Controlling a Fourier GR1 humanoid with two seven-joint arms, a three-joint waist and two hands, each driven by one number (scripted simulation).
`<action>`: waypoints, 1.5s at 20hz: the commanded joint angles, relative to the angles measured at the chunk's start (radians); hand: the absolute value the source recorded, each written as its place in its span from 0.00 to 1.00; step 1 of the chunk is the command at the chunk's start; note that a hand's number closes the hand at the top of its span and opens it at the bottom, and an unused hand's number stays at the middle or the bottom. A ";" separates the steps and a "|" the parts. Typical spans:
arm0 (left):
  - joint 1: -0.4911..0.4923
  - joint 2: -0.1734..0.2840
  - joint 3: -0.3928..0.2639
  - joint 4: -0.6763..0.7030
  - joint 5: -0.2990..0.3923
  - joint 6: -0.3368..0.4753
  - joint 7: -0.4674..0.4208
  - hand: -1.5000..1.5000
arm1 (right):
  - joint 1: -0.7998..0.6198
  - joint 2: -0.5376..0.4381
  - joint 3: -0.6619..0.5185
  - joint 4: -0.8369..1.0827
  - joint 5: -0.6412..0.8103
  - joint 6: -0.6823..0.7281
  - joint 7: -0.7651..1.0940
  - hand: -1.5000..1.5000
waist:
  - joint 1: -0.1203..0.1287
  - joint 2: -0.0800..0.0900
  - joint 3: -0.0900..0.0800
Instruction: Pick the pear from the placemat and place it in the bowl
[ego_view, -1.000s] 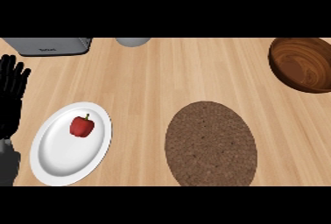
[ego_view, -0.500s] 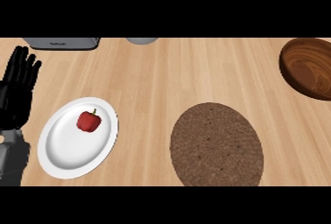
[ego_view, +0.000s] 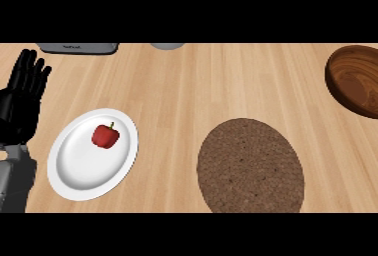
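Observation:
A brown woven oval placemat (ego_view: 251, 171) lies at the lower middle right of the counter, with nothing on it. No pear shows anywhere in the head view. A dark wooden bowl (ego_view: 357, 80) sits at the right edge, partly cut off, and looks empty. At the left edge my left hand (ego_view: 21, 105) rests open, fingers straight and pointing up, beside the white plate. My right hand is out of view.
A white plate (ego_view: 87, 160) at the lower left carries a small red bell pepper (ego_view: 105, 136). A grey appliance (ego_view: 78, 47) and a grey round object (ego_view: 168, 45) stand along the back edge. The counter is light wood.
The view has shifted, so everything sits further right in the picture, the plate slightly higher but the bowl lower. More of my left hand and forearm now shows at the left edge.

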 joint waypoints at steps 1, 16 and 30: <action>-0.001 -0.010 -0.013 -0.025 -0.001 0.003 0.034 0.50 | -0.114 0.066 0.089 -0.027 0.058 0.014 0.071 1.00 | -0.002 -0.001 0.000; 0.013 -0.022 -0.009 -0.037 -0.015 0.005 0.020 0.50 | -0.322 0.394 0.240 0.198 0.292 -0.285 0.167 1.00 | -0.001 0.004 0.001; -0.021 -0.009 0.015 0.015 -0.005 -0.011 0.006 0.50 | -0.346 0.524 0.027 0.412 0.119 -0.363 0.131 0.00 | 0.003 0.010 0.004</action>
